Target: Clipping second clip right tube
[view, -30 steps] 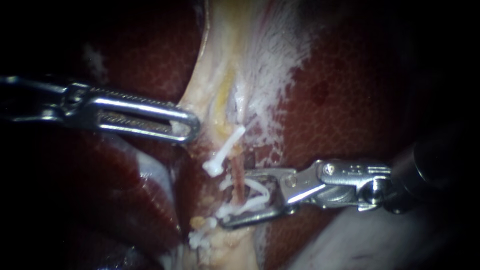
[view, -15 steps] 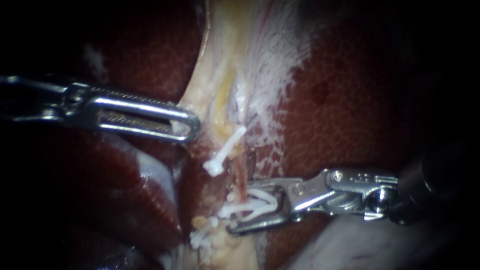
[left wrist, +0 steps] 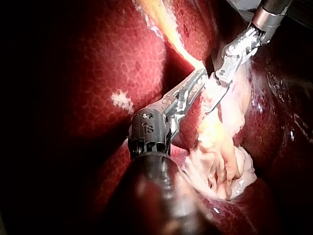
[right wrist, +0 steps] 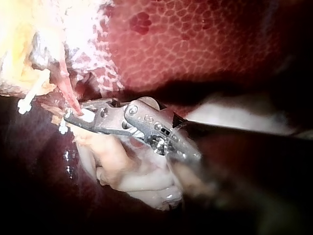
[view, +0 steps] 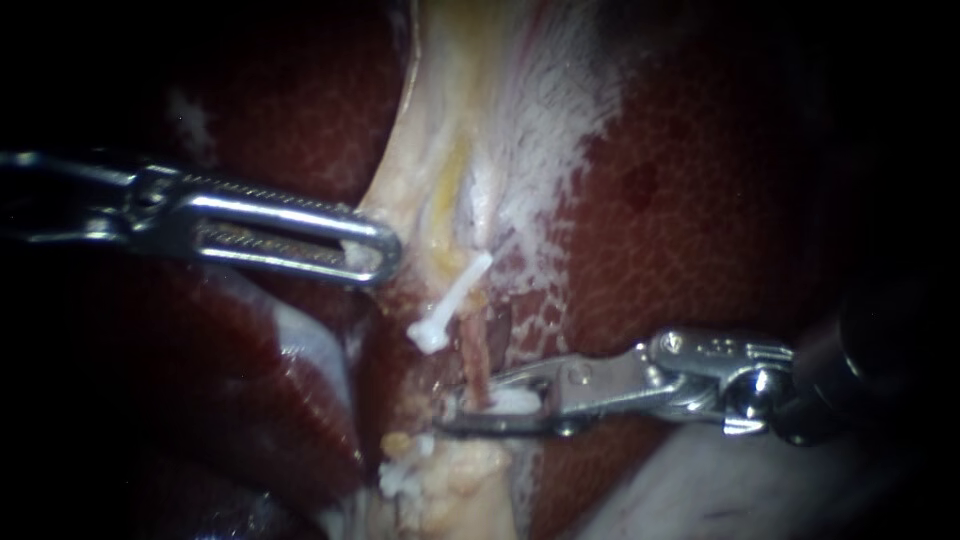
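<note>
While the clip (view: 514, 401) sits across the tube (view: 477, 354) at lower centre of the endoscope view, the right instrument (view: 700, 375) should, I judge, squeeze squarely, with the whole tube inside the clip, no stray tissue caught and no sideways drag. Its end effector (view: 455, 411) is clamped on that clip, jaws nearly together. Its shaft enters from the lower right and lies almost level. Just above, an upper clip (view: 447, 303) lies slanted beside the tube. Farther up at left, the left instrument (view: 250, 225) reaches in level, its end effector (view: 375, 255) closed on the tissue (view: 450, 120) edge, against the liver (view: 700, 200).
</note>
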Available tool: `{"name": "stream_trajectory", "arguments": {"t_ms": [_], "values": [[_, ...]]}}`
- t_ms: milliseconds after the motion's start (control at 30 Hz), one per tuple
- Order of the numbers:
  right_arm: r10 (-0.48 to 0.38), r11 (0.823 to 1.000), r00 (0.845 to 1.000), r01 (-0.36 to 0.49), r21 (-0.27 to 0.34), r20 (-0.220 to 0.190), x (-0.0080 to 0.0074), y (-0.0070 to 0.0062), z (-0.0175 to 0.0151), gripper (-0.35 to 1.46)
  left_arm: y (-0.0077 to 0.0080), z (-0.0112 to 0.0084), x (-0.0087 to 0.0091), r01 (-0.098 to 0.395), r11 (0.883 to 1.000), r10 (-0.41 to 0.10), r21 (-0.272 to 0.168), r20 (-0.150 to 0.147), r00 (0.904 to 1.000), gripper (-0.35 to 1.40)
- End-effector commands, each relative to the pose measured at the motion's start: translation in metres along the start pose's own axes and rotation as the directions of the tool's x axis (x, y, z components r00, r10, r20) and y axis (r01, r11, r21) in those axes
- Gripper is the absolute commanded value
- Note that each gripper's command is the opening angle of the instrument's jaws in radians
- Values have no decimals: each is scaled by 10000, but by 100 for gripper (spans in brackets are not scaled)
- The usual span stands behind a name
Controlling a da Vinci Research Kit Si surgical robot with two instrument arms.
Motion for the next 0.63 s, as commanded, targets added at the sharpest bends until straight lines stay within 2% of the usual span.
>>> {"name": "stream_trajectory", "arguments": {"t_ms": [33, 233, 633], "values": [[60, 10000, 10000, -60, 9, 6, -4, 1, 1, -35, 1, 0, 0, 3, 10000, -3, -35, 13, 10000, -35], [163, 9999, 9999, -163, 18, 31, -14, 1, 3, -35, 2, 0, 0, 2, 10000, -2, -31, 11, 10000, -35], [156, 9999, 9999, -156, 23, 34, -16, 1, 3, -35, 2, 1, 0, 3, 10000, -3, -35, 13, 10000, -35]]}}
